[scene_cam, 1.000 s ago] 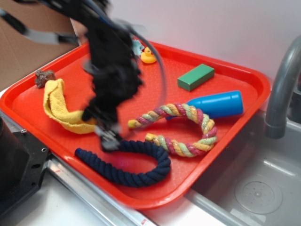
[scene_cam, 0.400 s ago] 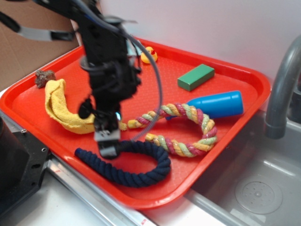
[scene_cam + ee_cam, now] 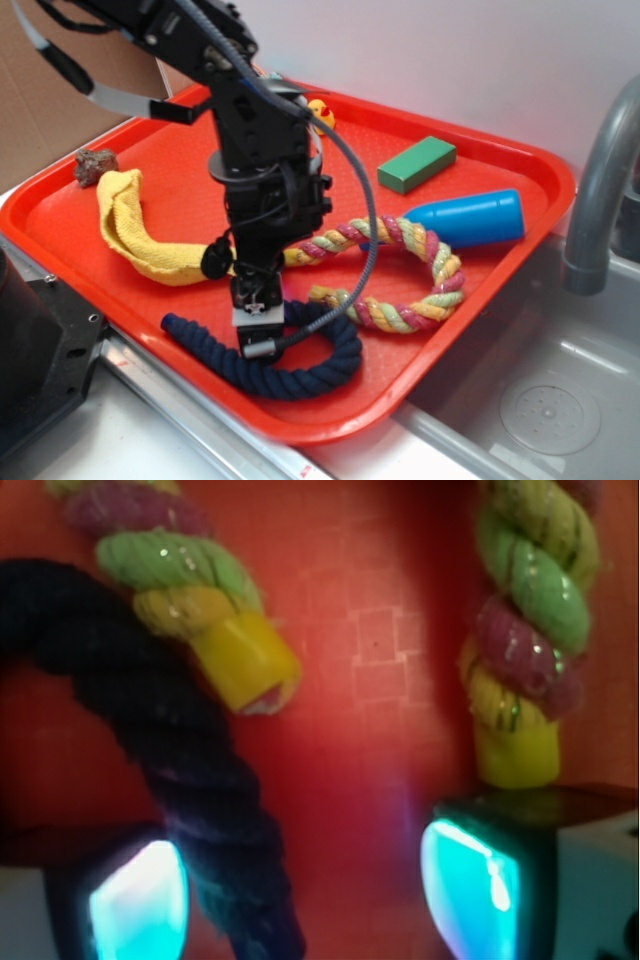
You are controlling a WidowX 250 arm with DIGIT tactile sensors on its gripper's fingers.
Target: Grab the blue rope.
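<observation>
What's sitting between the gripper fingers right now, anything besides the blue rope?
In the wrist view the blue rope runs down beside the left finger; the rest of the gap shows bare red tray. The pastel rope's yellow caps lie beyond.

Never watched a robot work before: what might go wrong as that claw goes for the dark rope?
The blue rope sits off-centre, hard by one finger, so the open claw may pinch only its edge and slip. The pastel rope ends close by the other finger and could get caught too.
</observation>
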